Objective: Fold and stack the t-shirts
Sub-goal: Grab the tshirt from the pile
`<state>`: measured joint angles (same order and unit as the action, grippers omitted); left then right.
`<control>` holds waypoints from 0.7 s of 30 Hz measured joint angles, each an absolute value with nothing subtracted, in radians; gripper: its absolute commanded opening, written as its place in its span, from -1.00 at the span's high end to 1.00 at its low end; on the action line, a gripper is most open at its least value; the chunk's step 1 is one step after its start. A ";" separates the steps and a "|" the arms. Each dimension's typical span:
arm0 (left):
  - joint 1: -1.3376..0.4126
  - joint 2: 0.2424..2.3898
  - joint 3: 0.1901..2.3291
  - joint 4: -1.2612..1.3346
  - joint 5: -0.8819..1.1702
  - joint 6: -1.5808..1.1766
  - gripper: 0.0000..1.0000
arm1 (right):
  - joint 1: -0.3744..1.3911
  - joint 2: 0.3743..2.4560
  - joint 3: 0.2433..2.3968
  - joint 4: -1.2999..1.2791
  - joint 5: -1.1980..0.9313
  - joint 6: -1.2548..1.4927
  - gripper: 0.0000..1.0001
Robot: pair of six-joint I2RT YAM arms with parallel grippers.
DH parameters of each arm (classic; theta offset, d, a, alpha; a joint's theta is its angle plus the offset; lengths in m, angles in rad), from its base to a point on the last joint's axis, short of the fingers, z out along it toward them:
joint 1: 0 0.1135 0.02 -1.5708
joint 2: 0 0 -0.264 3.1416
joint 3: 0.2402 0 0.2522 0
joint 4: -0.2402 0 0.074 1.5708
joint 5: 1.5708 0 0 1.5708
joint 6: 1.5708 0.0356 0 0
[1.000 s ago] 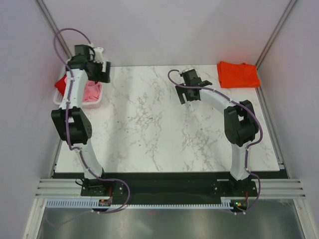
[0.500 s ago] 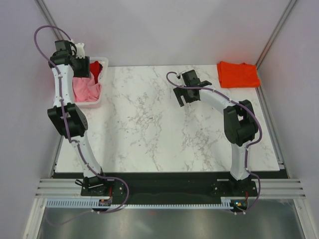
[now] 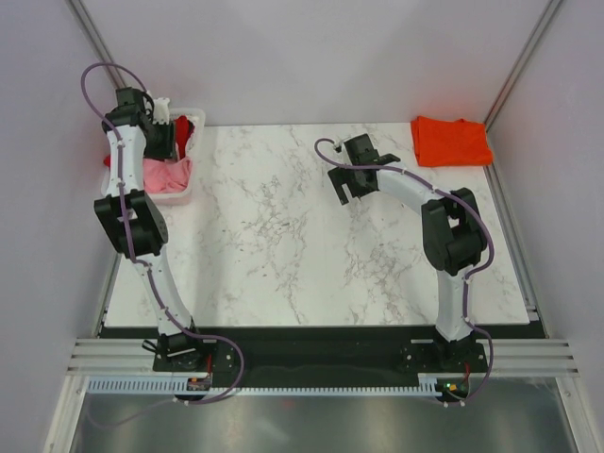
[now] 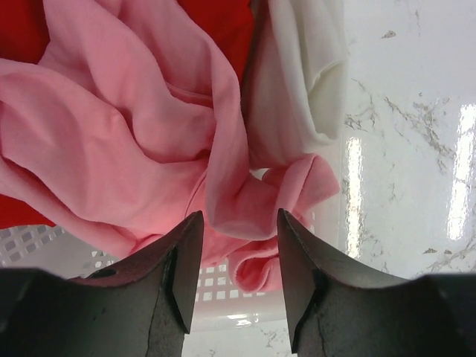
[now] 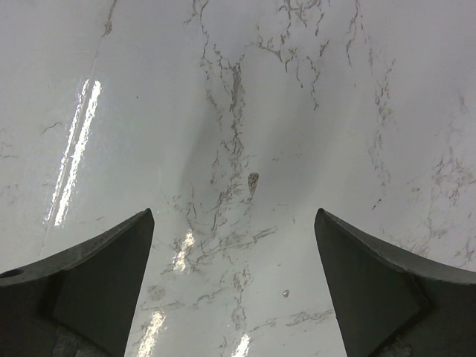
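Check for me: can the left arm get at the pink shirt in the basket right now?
Probably yes. The left gripper is open just above the pink shirt, which lies on top in the basket with nothing between. The red shirt beside it might snag.

- The left tool [image 4: 238,223] hangs over the white mesh basket [image 4: 44,242], its fingers parted.
- The pink t-shirt [image 4: 126,141] lies crumpled in the basket below it.
- The deep red t-shirt [image 4: 216,22] shows behind the pink one, and a white cloth [image 4: 301,74] lies alongside.
- The marble worktop [image 4: 416,149] is beside the basket.
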<state>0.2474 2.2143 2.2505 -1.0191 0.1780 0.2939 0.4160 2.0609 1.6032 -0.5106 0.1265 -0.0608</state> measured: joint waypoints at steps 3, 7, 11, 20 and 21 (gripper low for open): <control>0.247 2.217 2.246 -1.020 0.175 0.298 0.06 | 0.416 2.062 1.603 -0.511 0.123 -0.061 -0.96; 0.247 2.220 2.244 -1.020 0.167 0.299 0.10 | 0.416 2.065 1.603 -0.512 0.114 -0.066 -0.95; 0.247 2.226 2.242 -1.019 0.159 0.300 0.10 | 0.415 2.065 1.603 -0.512 0.110 -0.073 -0.95; 0.247 2.240 2.237 -1.020 0.157 0.302 0.92 | 0.415 2.066 1.593 -0.513 0.109 -0.079 -0.94; 0.247 2.243 2.237 -1.020 0.158 0.304 0.95 | 0.415 2.066 1.591 -0.513 0.109 -0.080 -0.94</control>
<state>0.2474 2.2429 2.2368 -1.0203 0.1577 0.3038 0.4149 2.0659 1.5913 -0.5129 0.1089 -0.0795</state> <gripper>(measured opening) 0.082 0.971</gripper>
